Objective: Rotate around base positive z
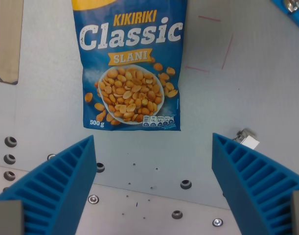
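Observation:
A blue bag of Kikiriki Classic salted peanuts (130,63) lies flat on the grey table, in the upper middle of the wrist view, its label upright and its top cut off by the frame. My gripper (154,152) hangs above the table just below the bag's bottom edge. Its two blue ribbed fingers (56,188) stand wide apart at the lower left and lower right, open and empty. Nothing lies between them but the table.
A pale wooden strip (7,39) lies at the upper left. Thin red marks (218,44) are drawn on the table at the upper right. Bolt holes (186,184) dot the metal plate below. A small metal part (247,138) sits near the right finger.

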### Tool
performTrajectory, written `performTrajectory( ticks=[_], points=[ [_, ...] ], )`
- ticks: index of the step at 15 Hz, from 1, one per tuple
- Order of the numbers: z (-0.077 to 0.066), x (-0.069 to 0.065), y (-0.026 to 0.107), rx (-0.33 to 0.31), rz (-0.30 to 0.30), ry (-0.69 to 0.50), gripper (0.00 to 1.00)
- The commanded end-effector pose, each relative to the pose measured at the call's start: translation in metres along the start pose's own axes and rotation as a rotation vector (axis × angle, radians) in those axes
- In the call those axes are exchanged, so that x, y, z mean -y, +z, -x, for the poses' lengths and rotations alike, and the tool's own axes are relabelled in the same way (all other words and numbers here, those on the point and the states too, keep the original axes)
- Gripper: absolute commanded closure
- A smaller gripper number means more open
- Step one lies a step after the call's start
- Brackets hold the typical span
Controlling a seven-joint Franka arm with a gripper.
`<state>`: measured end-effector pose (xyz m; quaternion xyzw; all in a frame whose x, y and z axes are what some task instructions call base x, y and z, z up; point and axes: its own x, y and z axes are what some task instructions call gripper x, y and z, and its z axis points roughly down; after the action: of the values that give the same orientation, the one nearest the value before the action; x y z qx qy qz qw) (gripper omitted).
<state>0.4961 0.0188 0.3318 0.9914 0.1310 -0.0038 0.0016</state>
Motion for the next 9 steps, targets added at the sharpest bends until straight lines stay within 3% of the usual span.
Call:
performTrajectory(
  ticks=[1,9],
  points=[
    [0.0002,-0.0002,-0.0028,-0.006,0.001,-0.013,0.0],
    [0.0002,-0.0002,-0.0028,-0.006,0.003,-0.12,0.0]
  ],
)
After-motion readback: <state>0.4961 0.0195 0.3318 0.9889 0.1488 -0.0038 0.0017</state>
